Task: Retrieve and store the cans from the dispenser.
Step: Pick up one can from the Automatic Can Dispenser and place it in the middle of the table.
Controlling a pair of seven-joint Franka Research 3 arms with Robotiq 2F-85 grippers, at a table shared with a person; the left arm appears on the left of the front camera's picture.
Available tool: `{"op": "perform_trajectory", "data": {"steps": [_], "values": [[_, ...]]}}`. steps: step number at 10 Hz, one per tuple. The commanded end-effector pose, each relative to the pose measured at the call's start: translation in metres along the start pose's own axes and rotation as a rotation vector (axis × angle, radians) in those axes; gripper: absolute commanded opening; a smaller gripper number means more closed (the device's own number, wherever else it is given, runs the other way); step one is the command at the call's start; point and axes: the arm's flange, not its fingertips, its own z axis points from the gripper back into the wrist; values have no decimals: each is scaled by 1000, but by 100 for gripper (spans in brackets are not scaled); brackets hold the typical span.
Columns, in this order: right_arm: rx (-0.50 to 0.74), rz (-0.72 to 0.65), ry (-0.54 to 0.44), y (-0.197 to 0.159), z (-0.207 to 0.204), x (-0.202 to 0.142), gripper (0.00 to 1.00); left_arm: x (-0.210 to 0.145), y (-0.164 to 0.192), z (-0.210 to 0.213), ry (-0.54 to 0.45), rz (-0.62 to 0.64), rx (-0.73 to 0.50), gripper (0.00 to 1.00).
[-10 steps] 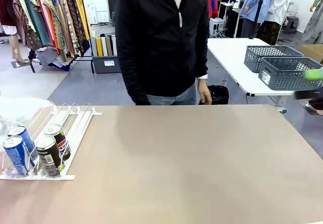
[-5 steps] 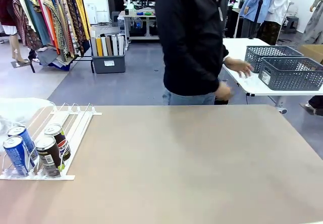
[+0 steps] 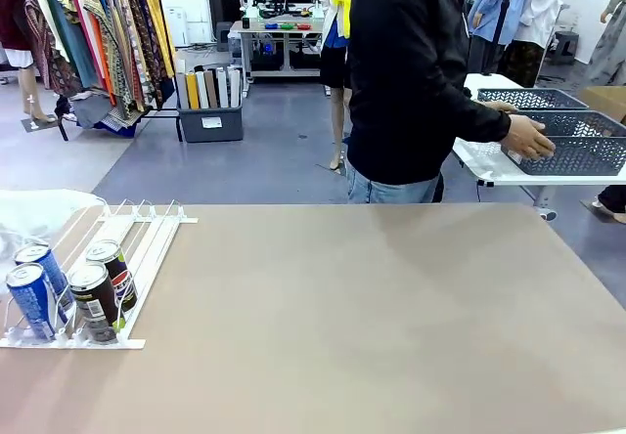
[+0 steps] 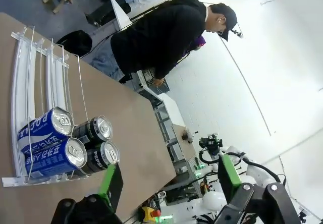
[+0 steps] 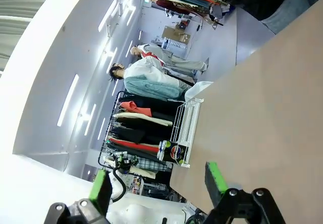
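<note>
I am watching the low sloped rack of white and clear plastic, the dispenser (image 3: 156, 231), sitting on the tan table (image 3: 372, 307). At the dispenser's low front end, against its stoppers, two slim blue cans (image 3: 32, 302) with white lettering are standing one behind the other. Two dark cans (image 3: 95, 302) with a Pepsi logo are standing in the lane just to their right.

My left pincer (image 4: 169, 178) is hovering off the dispenser's front edge, fingers wide apart with nothing between them. My right pincer (image 5: 157, 181) is likewise standing apart and holding nothing, well away from the dispenser across the table.

I am expecting the cans to be stiff but thin-walled, smooth and slippery, and easy to dent. I am planning to grip a front can around its mid-body, gently, then lift it clear of the stopper. The can behind will probably slide down.
</note>
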Motion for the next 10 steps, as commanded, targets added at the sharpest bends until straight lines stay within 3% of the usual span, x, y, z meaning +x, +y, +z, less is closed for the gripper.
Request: {"op": "perform_trajectory", "data": {"steps": [1, 4, 7, 10], "values": [[-1, -3, 8, 3, -1, 1, 100, 0, 1, -1, 0, 0, -1, 100], [-1, -3, 8, 3, -1, 1, 100, -20, -53, -51, 424, -218, 445, 100], [-1, -3, 8, 3, -1, 1, 100, -42, -82, -114, 618, -441, 875, 100], [-1, -3, 8, 3, -1, 1, 100, -69, -86, -166, 765, -568, 1031, 100]]}}
